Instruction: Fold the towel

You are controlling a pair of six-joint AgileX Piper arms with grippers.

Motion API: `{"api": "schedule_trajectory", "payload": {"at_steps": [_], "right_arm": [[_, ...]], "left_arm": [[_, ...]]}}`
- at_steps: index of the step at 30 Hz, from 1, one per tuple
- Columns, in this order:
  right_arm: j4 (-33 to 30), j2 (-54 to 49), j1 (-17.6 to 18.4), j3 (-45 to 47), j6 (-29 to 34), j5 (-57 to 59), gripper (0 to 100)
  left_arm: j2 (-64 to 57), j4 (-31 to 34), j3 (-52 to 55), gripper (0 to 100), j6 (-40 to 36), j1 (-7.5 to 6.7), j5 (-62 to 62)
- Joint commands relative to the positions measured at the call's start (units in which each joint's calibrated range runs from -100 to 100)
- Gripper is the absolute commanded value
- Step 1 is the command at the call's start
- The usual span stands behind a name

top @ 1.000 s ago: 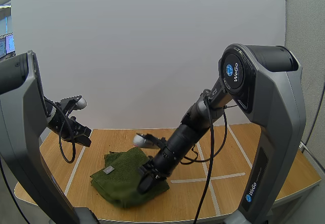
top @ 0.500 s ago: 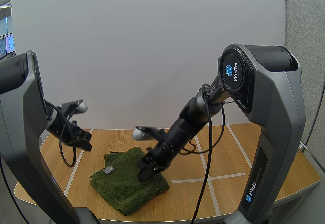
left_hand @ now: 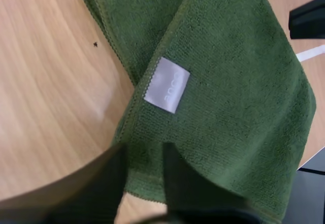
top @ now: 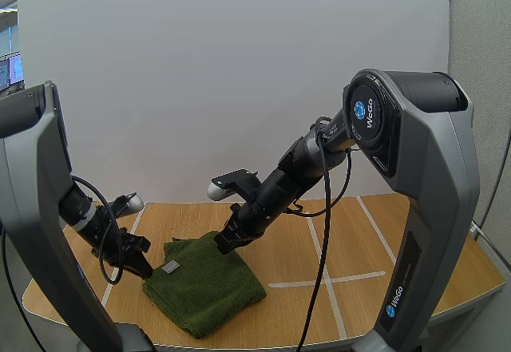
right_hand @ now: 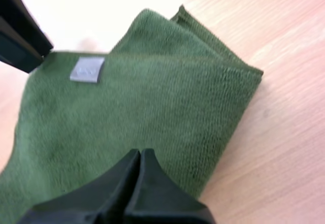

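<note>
A dark green towel (top: 209, 290) lies folded on the wooden table, its grey label (top: 170, 266) facing up near the left edge. My left gripper (top: 140, 266) is low at that left edge. In the left wrist view it (left_hand: 144, 152) is open, fingers apart over the towel's (left_hand: 228, 82) hem just below the label (left_hand: 166, 85). My right gripper (top: 224, 243) hovers over the towel's far corner. In the right wrist view it (right_hand: 139, 154) is shut on nothing, one dark wedge above the towel (right_hand: 142, 97) and label (right_hand: 87, 69).
White tape lines (top: 351, 277) cross the wooden table (top: 383, 248) to the right of the towel. The table's rounded front edge (top: 319, 332) runs close below the towel. Bare wood lies right of the towel and behind it.
My right gripper rose off the towel's front part and drew back to its far corner. My left gripper came down from above the table to the towel's left edge.
</note>
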Motion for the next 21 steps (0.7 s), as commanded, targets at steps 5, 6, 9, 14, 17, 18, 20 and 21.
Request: {"api": "schedule_trajectory", "payload": {"at_steps": [5, 6, 9, 14, 17, 18, 20, 21], "right_arm": [[-3.9, -0.4, -2.3, -0.3, -0.7, 6.0, 0], [-3.9, -0.4, -2.6, -0.3, -0.7, 6.0, 0], [-3.9, -0.4, -3.4, -0.3, -0.8, 6.6, 0], [-3.9, -0.4, -3.6, -0.3, -1.6, 7.7, 0], [-3.8, -0.4, -3.6, -0.3, -1.8, 7.7, 0], [-3.8, -0.4, -3.6, -0.3, -1.8, 7.7, 0], [-3.8, -0.4, -3.6, -0.3, -1.8, 7.9, 0], [-3.8, -0.4, -3.6, -0.3, -1.8, 8.1, 0]], "left_arm": [[2.1, -6.0, 0.1, 89, 2.8, -0.10, 0.9], [2.2, -5.9, 0.1, 89, 2.8, -0.10, 0.9], [3.1, -5.5, 0.1, 89, 2.8, -0.10, 0.9], [4.6, -4.0, 0.1, 89, 2.8, -0.10, 0.9], [5.4, -3.7, 0.2, 89, 2.8, -0.10, 0.9], [5.8, -3.5, 0.2, 89, 2.8, -0.10, 0.9], [6.6, -2.4, 0.5, 89, 2.9, -0.10, 0.9], [7.2, -1.9, 0.5, 89, 2.9, -0.10, 0.9]]}}
